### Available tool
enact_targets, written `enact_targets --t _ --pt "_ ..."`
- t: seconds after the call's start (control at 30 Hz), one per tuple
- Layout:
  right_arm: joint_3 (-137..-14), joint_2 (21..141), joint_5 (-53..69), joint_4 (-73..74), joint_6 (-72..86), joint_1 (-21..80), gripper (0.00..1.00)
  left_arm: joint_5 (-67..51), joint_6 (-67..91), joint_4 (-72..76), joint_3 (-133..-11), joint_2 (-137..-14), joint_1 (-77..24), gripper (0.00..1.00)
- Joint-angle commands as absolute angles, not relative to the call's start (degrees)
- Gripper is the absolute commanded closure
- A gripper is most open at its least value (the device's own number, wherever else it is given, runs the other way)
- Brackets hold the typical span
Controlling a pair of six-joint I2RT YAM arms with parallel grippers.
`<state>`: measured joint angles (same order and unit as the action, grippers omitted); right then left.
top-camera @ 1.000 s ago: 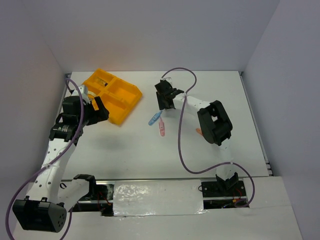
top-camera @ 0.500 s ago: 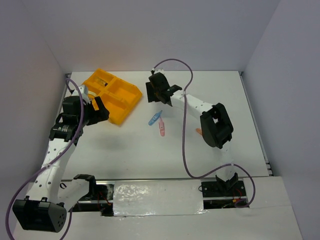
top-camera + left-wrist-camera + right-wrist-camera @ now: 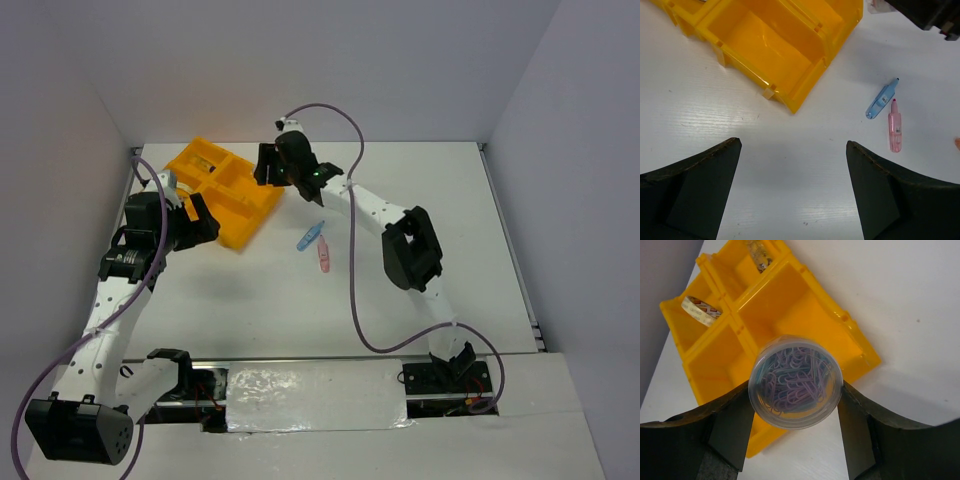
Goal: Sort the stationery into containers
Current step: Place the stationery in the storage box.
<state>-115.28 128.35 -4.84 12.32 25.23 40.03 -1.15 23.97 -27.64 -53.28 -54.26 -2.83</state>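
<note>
A flat white matte table [image 3: 250,310] fills the scene. Plain pale grey walls enclose it: one on the left [image 3: 50,200], one on the far side [image 3: 320,70], one on the right [image 3: 580,200]. A thin metal strip [image 3: 512,250] edges the table's right side. A glossy, wrinkled white sheet [image 3: 315,395] lies along the middle of the near edge.

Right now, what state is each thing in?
right claw, closed on the paper-clip jar
left claw, open, empty
paper-clip jar, held over the yellow tray
yellow tray, partly filled
tape roll, inside tray
light-blue marker, lying outside tray
pink marker, lying outside tray
</note>
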Motion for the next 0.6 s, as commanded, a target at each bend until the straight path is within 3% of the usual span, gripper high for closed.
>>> enact_targets --t 0.0,0.23,0.57 --pt "-121.0 132.4 -2.5 5.4 28.7 41.0 0.66 -2.0 23.3 -26.5 -55.3 -53.5 -3.1 0.01" --pt "-131.5 141.6 -3.1 6.1 31.2 42.2 0.64 -3.2 23.4 -26.4 -55.3 -53.4 -3.1 0.01" --pt "-135.2 146.1 -7.7 7.7 29.9 43.6 0.48 -5.1 23.6 -25.9 -55.2 -52.6 -3.1 0.01"
